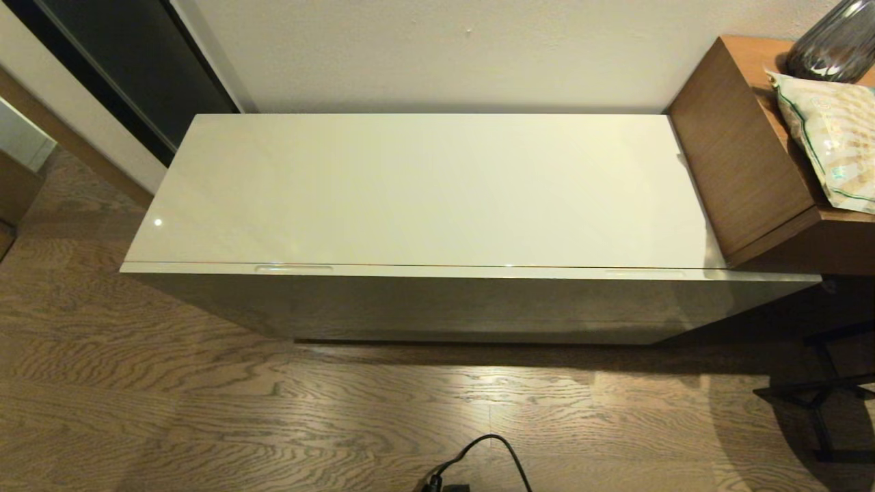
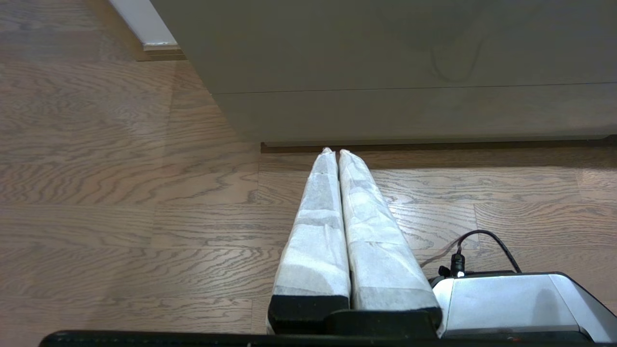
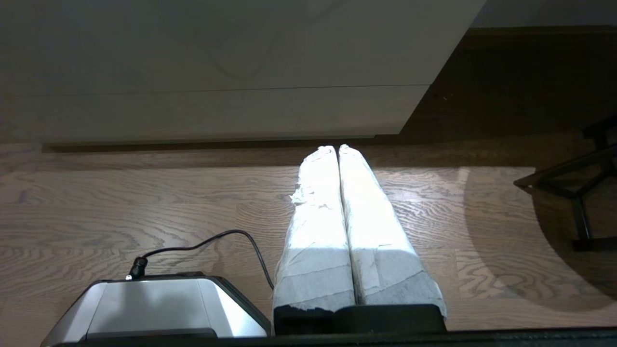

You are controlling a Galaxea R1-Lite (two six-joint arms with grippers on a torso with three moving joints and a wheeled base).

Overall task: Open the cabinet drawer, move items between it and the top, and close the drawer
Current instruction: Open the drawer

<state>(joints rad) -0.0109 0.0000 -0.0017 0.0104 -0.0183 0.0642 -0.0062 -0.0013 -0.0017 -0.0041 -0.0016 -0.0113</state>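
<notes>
Cream gloss covers the top [image 1: 424,188]; the drawer [image 1: 472,272] under it is shut, well ahead of and above both hands. The left hand [image 2: 336,152] and right hand [image 3: 337,148] hang closed and empty over the wooden floor [image 1: 205,410], near the cabinet's base.

Count: one cabinet top [image 1: 424,188] with two rim notches [image 1: 294,268] at 6 o'clock, one brown wooden table [image 1: 742,150] at 3 o'clock bearing one patterned bag [image 1: 830,147] and one dark vase [image 1: 834,44], two grippers.
</notes>
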